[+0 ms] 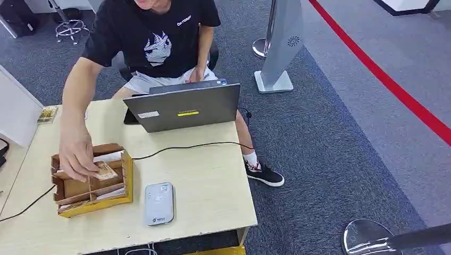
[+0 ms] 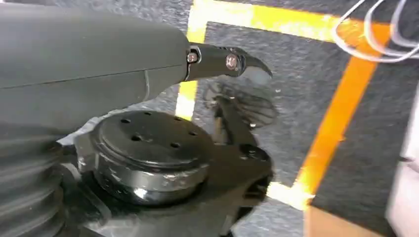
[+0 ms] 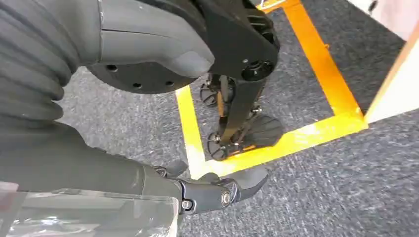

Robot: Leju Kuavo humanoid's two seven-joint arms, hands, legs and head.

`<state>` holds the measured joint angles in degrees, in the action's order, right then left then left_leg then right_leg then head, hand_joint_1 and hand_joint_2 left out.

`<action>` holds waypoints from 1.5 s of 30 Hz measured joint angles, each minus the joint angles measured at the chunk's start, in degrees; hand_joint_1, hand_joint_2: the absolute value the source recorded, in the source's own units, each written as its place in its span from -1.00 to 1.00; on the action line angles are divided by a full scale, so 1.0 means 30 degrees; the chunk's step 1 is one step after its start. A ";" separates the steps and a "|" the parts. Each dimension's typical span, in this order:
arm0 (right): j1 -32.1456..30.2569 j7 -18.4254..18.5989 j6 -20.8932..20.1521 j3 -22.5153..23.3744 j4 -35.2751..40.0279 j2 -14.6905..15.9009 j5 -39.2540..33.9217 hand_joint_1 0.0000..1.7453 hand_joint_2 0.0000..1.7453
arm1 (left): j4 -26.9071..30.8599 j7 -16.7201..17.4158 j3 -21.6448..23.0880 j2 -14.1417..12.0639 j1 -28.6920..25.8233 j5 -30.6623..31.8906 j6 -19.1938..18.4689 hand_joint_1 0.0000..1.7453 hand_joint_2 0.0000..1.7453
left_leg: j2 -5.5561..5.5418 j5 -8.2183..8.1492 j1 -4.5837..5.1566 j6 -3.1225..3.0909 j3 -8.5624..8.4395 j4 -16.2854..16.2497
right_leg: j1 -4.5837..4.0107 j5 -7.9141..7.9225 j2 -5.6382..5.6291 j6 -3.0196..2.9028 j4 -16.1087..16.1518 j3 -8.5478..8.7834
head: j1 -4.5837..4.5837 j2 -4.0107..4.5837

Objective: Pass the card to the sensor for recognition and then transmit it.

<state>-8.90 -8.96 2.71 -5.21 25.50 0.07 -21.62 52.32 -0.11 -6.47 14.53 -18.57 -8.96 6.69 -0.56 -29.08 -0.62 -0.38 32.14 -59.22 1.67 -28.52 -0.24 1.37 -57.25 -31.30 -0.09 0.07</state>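
A person seated across the table holds a small brown card point(image 1: 106, 171) in their hand point(image 1: 77, 156), over the cardboard sorting box point(image 1: 127, 178) at the table's left. The grey card sensor point(image 1: 159, 203) lies flat just right of the box, near the front edge. My left hand point(image 2: 99, 64) hangs over the carpet, a dark finger point(image 2: 222, 61) stretched out and nothing in it. My right hand point(image 3: 113, 177) also hangs over the carpet, its thumb point(image 3: 163, 44) and finger point(image 3: 222, 192) apart, holding nothing.
A grey laptop point(image 1: 183, 106) stands open at the table's point(image 1: 207, 180) far edge, with a black cable point(image 1: 181, 147) running across the top. Another card point(image 1: 48, 114) lies at the far left. Yellow tape point(image 3: 316, 64) marks the carpet; a stand point(image 1: 276, 74) is beyond the table.
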 joint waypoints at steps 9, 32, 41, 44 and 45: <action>-0.0983 0.1087 -0.0612 0.2764 0.2962 -0.1130 0.1181 -1.00 1.00 | 0.1759 -0.1087 -0.0715 0.0715 -0.0454 -0.1589 0.0058 -1.00 1.00 | 0.0000 0.0001 -0.0004 0.0001 -0.0002 0.0002 | -0.0004 -0.0001 -0.0001 -0.0001 -0.0001 0.0004 | 0.0015 0.0000; -0.1605 0.1538 -0.3679 1.2112 0.8273 -0.4722 0.5268 -1.00 1.00 | 0.6189 -0.3068 -0.6589 0.1385 -0.1063 -0.3585 -0.5597 -1.00 1.00 | 0.0000 0.0002 -0.0008 0.0002 -0.0007 0.0004 | -0.0006 -0.0007 -0.0001 -0.0011 -0.0002 0.0008 | 0.0000 0.0000; -0.1757 0.1013 -0.4823 1.4041 0.9468 -0.5509 0.5070 -1.00 1.00 | 0.6603 -0.4023 -1.0897 0.1531 -0.0040 -0.1510 -0.9069 -1.00 1.00 | 0.0003 0.0002 -0.0008 0.0002 -0.0011 0.0004 | -0.0006 -0.0008 -0.0003 -0.0013 -0.0002 0.0006 | 0.0000 0.0000; -0.1890 0.0744 -0.5063 1.4041 0.9905 -0.5691 0.4560 -1.00 1.00 | 0.6742 -0.4781 -1.2257 0.1545 0.0461 -0.0465 -1.0129 -1.00 1.00 | 0.0002 0.0003 -0.0009 0.0003 -0.0013 0.0004 | -0.0007 -0.0008 -0.0001 -0.0013 -0.0003 0.0006 | 0.0000 0.0000; -0.1921 0.0656 -0.5180 1.4041 1.0021 -0.5742 0.4436 -1.00 1.00 | 0.6815 -0.5073 -1.2672 0.1545 0.0635 -0.0086 -1.0515 -1.00 1.00 | 0.0002 0.0003 -0.0009 0.0003 -0.0013 0.0005 | -0.0007 -0.0008 -0.0001 -0.0013 -0.0004 0.0007 | 0.0000 0.0000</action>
<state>-14.67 -7.00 -12.83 36.92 55.56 -17.16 -8.31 72.76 -15.32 -44.48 19.17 -16.67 -9.22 -24.86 -0.55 -29.07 -0.64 -0.37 32.10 -59.20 1.65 -28.55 -0.25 1.33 -57.26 -31.28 -0.09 0.07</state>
